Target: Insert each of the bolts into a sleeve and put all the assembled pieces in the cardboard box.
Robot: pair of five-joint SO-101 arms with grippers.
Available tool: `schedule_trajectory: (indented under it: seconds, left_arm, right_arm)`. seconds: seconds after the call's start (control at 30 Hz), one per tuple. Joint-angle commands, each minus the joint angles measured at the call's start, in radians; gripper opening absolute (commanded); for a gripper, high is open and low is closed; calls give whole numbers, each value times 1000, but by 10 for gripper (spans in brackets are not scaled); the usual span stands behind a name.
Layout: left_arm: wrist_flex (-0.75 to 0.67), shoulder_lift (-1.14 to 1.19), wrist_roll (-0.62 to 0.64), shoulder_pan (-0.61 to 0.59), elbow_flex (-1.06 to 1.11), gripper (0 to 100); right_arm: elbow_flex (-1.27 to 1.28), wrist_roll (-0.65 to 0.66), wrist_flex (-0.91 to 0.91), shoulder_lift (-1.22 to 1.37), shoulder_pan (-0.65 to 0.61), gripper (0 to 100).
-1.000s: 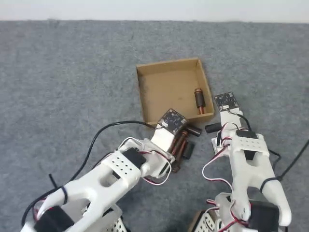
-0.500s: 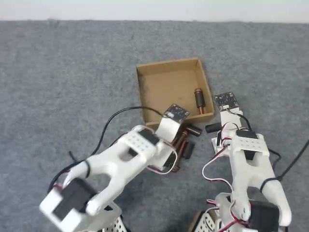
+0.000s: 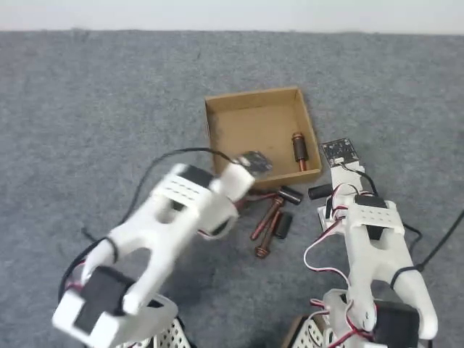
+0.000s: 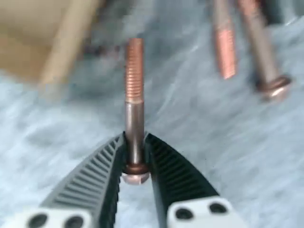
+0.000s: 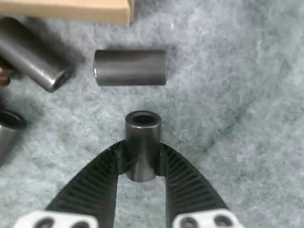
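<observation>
My left gripper [image 4: 135, 142] is shut on a copper bolt [image 4: 134, 95] just above its head, with the threaded end pointing away over the carpet. Two more bolts [image 3: 264, 221] lie side by side on the carpet, in front of the cardboard box [image 3: 217, 145]. One assembled piece [image 3: 298, 151] lies inside the box by its right wall. My right gripper [image 5: 142, 147] is shut on a dark sleeve [image 5: 142, 137] that stands upright, bore up. Beyond it another sleeve [image 5: 130, 67] lies on its side near the box corner [image 5: 118, 12].
Two more loose sleeves [image 3: 291, 194] [image 3: 282, 225] lie beside the bolts, between the two arms. The left arm [image 3: 181, 210] stretches over the carpet left of the bolts. Grey carpet lies open to the left and behind the box.
The left arm has swung left, away from the bolt pile, carrying one bolt. Two bolts are now uncovered on the carpet. The right arm has kept still.
</observation>
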Motion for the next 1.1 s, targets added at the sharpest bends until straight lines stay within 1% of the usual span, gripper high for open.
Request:
schedule_trajectory:
  seconds: [0.0, 0.13, 0.23, 0.33, 0.4, 0.43, 0.5, 0.57, 0.7, 0.87, 0.97, 1.07]
  left_arm:
    - [72, -101, -172, -155, -25, 12]
    - [69, -100, -281, -193, -19, 12]
    - [58, -80, -308, -204, -28, 32]
    - [3, -55, -295, -207, -21, 139]
    - [-41, -40, -262, -207, -21, 209]
    - [-71, -35, -235, -207, -21, 231]
    - [-117, -35, -163, -212, -19, 227]
    - [-144, -49, -80, -222, -19, 201]
    - [-144, -137, 98, -221, -5, 120]
    - [-152, -299, 338, -198, 116, 9]
    - [-147, -385, 462, -167, 223, 12]
    - [-147, -459, 520, -121, 321, 12]
  right_arm:
    - [-55, 12, -7, -7, 13, 9]
    - [-55, 12, -7, -7, 12, 9]
    - [-55, 12, -7, -7, 13, 9]
    - [-55, 12, -7, -7, 13, 9]
    - [-55, 12, -7, -7, 13, 9]
    - [-55, 12, -7, -7, 13, 9]
    - [-55, 12, -7, -7, 13, 9]
    - [-55, 12, -7, -7, 13, 9]
    - [-55, 12, -7, -7, 13, 9]
    - [-55, 15, -8, -7, 10, 9]
    - [-55, 17, -8, -7, 10, 9]
    - [-55, 17, -8, -7, 8, 9]
